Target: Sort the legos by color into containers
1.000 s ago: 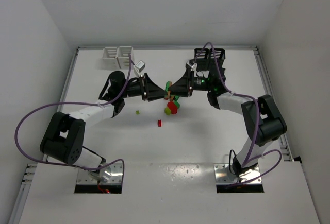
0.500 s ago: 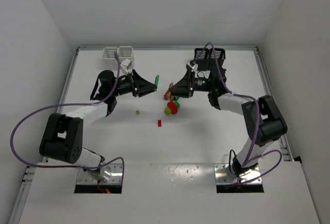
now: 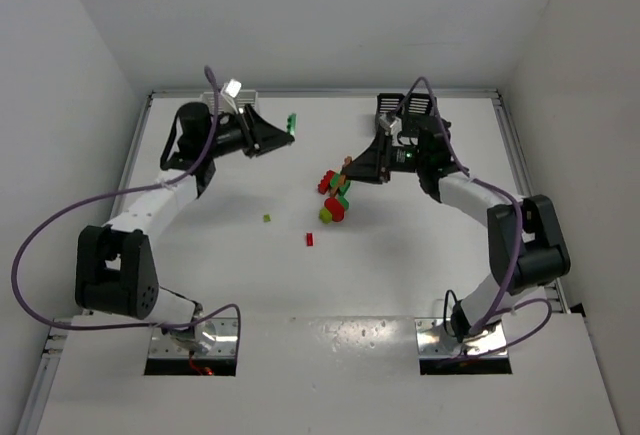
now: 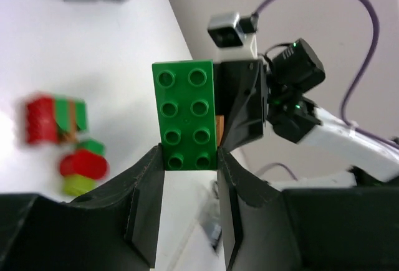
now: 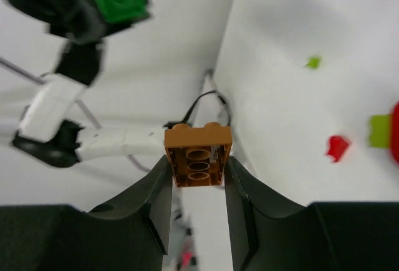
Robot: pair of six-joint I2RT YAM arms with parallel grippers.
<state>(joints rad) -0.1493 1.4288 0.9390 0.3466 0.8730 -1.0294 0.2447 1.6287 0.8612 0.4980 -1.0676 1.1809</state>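
White table, mid-sort here: my left gripper pinches a green brick, right gripper an orange brick. Next, I'd guess, each needs lining up over one of the containers.

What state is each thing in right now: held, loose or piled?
Left gripper: shut on green eight-stud plastic brick, held aloft.
Right gripper: shut on orange-brown plastic brick.
Red, green and yellow-green brick cluster: piled on the white table.
Small red brick: loose on table.
Tiny yellow-green piece: loose on table.
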